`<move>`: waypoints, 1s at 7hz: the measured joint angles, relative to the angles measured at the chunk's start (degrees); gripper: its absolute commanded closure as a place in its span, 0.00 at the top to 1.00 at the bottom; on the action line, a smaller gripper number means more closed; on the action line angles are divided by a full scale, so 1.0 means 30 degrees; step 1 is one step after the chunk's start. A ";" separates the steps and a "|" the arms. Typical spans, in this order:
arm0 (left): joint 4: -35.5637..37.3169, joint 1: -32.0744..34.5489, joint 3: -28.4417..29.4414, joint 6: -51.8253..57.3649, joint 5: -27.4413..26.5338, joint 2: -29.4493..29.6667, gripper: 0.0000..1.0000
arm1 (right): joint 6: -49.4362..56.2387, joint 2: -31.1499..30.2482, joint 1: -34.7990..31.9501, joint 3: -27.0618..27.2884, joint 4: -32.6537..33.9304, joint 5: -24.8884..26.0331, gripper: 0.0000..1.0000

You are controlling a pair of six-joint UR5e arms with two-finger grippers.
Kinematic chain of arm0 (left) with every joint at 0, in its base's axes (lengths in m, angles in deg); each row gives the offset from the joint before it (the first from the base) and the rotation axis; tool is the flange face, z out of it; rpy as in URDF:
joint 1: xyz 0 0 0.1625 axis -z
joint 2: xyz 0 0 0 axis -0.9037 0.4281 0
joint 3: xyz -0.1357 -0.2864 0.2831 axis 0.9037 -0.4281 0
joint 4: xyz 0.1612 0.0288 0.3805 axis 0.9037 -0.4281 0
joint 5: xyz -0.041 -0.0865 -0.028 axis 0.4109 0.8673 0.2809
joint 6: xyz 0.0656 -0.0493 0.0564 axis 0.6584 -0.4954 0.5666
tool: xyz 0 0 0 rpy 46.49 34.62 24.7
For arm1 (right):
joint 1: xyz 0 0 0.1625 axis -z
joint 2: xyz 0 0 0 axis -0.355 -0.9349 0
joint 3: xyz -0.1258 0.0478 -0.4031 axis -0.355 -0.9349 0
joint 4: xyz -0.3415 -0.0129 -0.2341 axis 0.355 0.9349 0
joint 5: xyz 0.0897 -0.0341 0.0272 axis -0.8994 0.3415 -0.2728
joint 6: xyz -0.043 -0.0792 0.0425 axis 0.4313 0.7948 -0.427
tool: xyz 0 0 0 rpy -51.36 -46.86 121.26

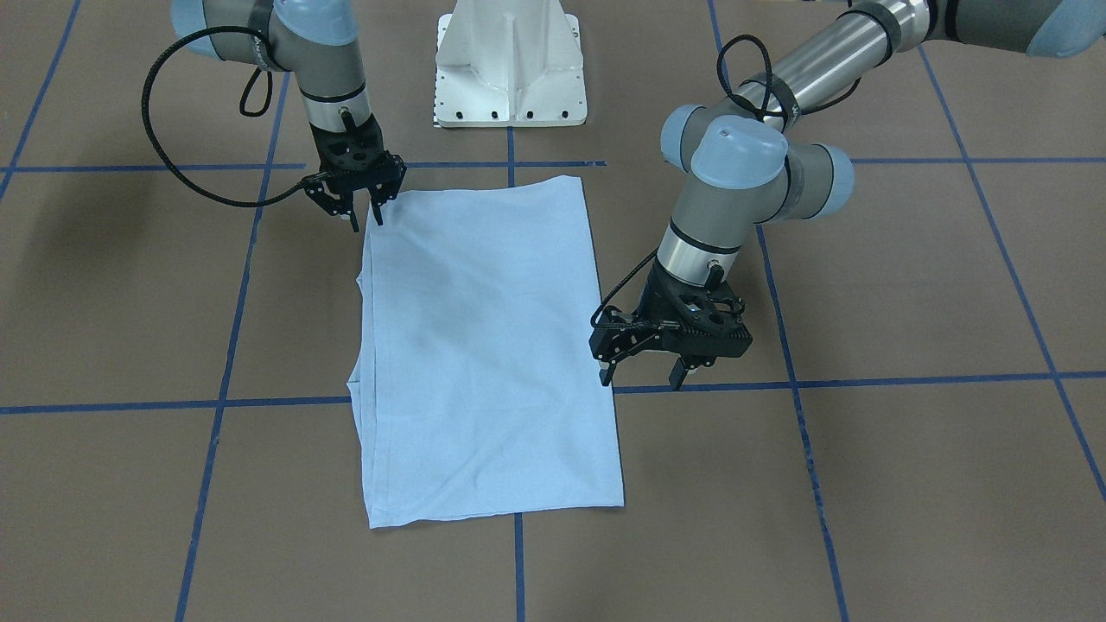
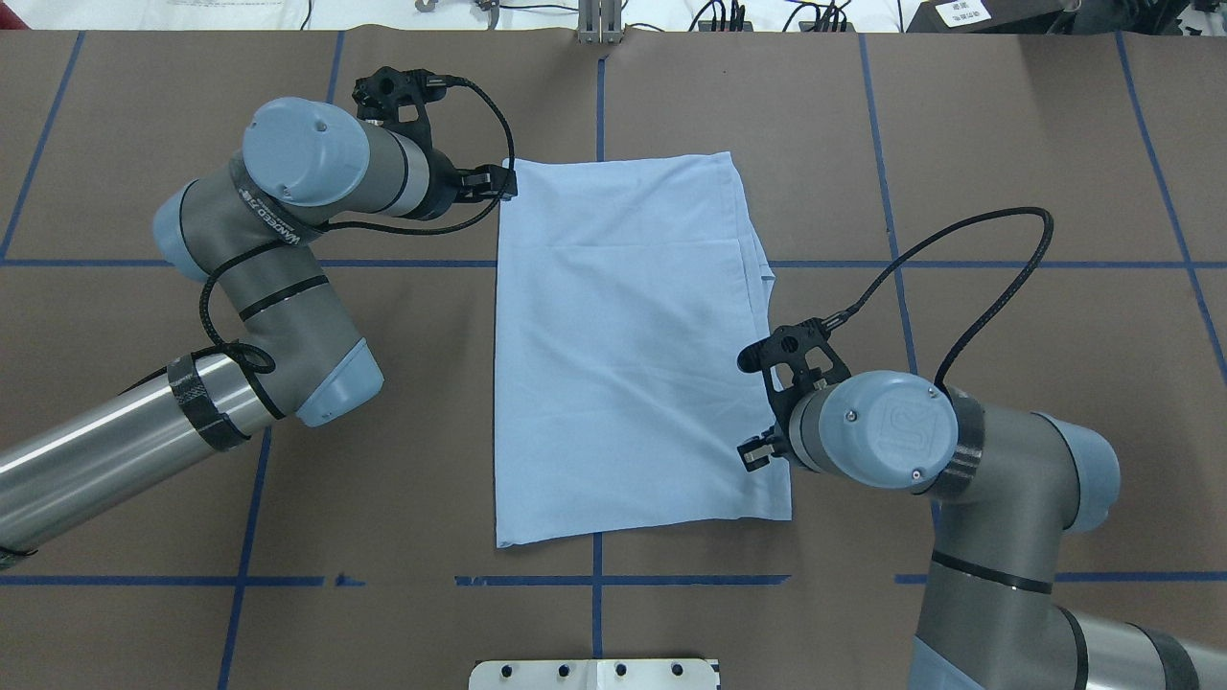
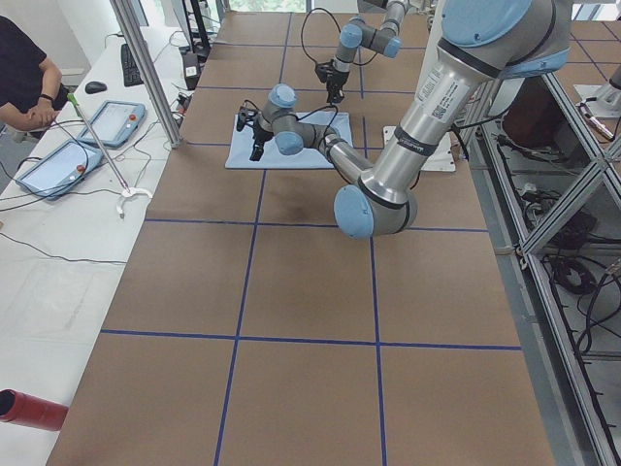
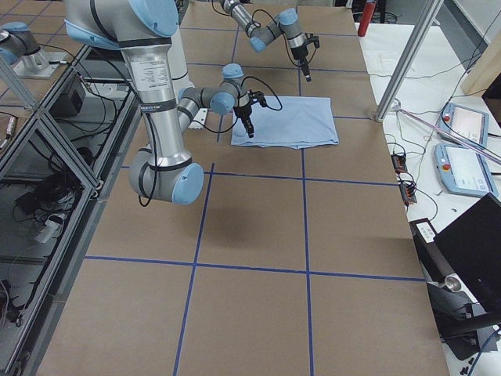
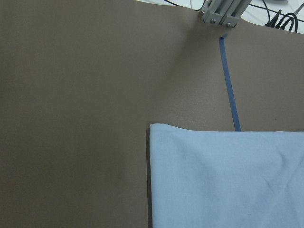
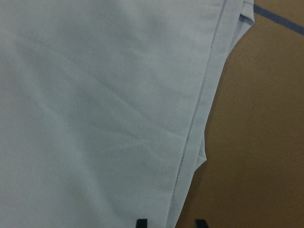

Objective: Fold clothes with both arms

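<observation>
The left gripper (image 1: 641, 377) holds its jaws wide apart with nothing between them, tips pointing down just off one long edge of the T-shirt (image 1: 484, 345). The right gripper (image 1: 365, 216) also has its jaws parted. In its wrist view one fingertip (image 6: 141, 222) sits over the stitched hem and the other over bare table (image 1: 907, 475), so they straddle the cloth's edge; whether they touch it I cannot tell.

Between the two grippers the shirt lies flat, folded into a long rectangle, pale light blue with a plain face up and a few soft creases. The edge by the left jaws is a clean straight fold. The edge by the right jaws shows layers stepping out unevenly. Blue tape lines (image 1: 864, 380) cross the brown table.
</observation>
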 measured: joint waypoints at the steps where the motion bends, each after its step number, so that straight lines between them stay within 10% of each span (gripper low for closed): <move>1: 0.0092 -0.0003 -0.0218 -0.0070 0.1004 -0.0025 1.00 | -0.0009 0.0422 -0.0783 0.0014 0.0010 -0.0858 1.00; 4: 0.1327 -0.1275 -0.2587 -0.3525 0.4766 -0.1098 1.00 | -0.0917 0.0601 -0.1899 0.0260 0.0016 -0.2392 1.00; 7: 0.4560 -0.4384 -0.7149 -0.7276 0.3224 -0.3702 1.00 | -0.3505 0.0455 -0.2056 0.1144 0.0017 -0.3758 1.00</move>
